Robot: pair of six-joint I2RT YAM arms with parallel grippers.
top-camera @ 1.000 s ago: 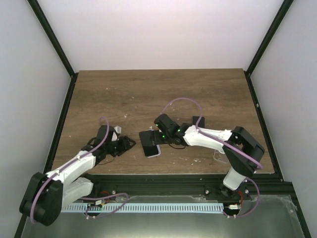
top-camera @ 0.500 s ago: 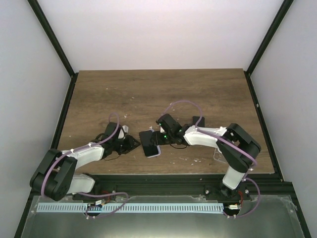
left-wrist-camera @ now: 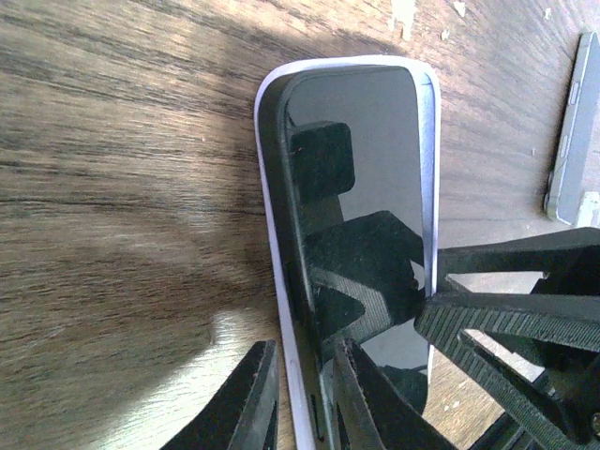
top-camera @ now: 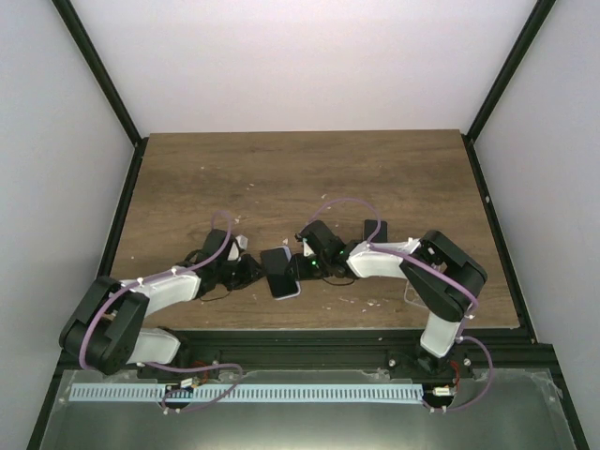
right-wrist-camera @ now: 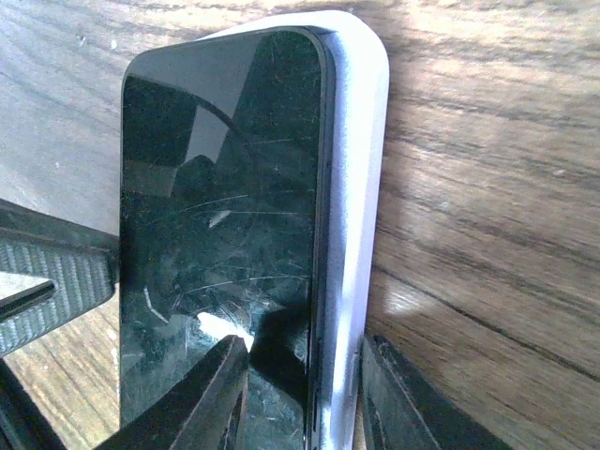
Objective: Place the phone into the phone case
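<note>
On the table (top-camera: 281, 178), the phone lies on top of the phone case (right-wrist-camera: 361, 141), between both arms.
We find the phone's near end cut off in both wrist views; the left gripper (left-wrist-camera: 305, 361) pinches the case's long rim, while the right gripper (right-wrist-camera: 305, 349) straddles the opposite rim, contact unclear.

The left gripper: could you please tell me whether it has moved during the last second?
Yes. The left gripper has moved right, away from the table's left edge, up to the phone.
</note>
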